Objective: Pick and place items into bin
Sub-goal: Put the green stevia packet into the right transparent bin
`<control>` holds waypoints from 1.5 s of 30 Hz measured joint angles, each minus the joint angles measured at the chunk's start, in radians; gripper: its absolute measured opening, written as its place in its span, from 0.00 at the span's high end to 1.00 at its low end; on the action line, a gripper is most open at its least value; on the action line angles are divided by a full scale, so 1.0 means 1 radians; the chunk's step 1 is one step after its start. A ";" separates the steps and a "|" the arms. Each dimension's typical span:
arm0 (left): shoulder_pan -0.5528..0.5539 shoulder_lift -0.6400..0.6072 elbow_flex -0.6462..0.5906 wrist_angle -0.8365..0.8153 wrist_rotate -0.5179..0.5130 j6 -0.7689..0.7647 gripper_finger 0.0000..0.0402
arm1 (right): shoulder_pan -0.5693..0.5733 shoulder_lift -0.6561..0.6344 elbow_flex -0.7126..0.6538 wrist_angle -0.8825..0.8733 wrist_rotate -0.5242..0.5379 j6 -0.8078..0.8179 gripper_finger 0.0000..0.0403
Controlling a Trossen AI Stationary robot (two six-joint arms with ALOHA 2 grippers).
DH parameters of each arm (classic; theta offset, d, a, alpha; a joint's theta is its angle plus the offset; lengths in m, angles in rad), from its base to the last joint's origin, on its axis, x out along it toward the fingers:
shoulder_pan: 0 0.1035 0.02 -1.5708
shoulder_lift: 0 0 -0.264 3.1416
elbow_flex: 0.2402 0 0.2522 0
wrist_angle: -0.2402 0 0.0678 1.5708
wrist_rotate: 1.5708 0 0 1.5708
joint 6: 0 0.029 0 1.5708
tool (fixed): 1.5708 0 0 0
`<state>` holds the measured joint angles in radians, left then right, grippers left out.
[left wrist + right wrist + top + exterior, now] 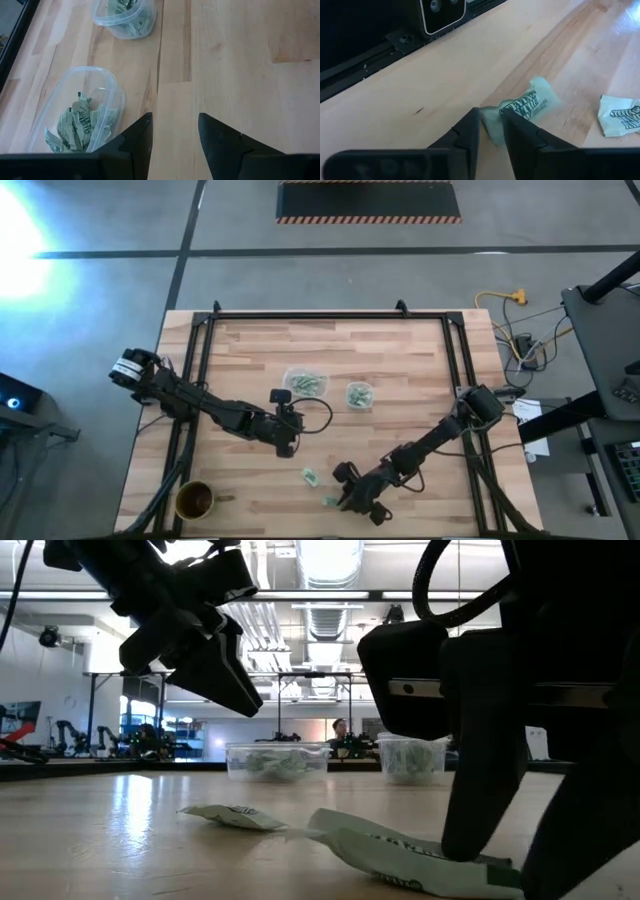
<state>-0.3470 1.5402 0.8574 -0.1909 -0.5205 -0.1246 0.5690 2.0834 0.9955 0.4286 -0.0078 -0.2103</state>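
Two pale green and white wrapped items lie on the wooden table near its front edge. My right gripper (490, 131) (338, 498) is down at one of them (522, 106) (400, 850), its fingers closing in on that item's end. The other item (620, 120) (310, 475) lies flat beside it. Two clear bins (305, 382) (359, 395) stand mid-table, each holding several green items. My left gripper (175, 132) (285, 435) hangs open above the table, next to the nearer bin (75, 115). My right gripper is about to pinch the crinkled end (491, 116) of the item between its two fingertips. The fingers slant down from the table's right side and point along the item's length. The rest of the item lies flat on the table.
A round brown cup (195, 500) stands at the table's front left corner. A black frame rail and a camera box (442, 12) run along the front edge, just past my right gripper. Bare wood lies between the bins and the loose items.
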 joint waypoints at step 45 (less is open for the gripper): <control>0.000 0.000 -0.001 0.000 -0.001 0.000 0.65 | 0.086 -0.227 -0.007 -0.421 0.499 0.028 0.98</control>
<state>-0.3470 1.5402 0.8567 -0.1913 -0.5213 -0.1245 0.6552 1.8563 0.9886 0.0075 0.4909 -0.1827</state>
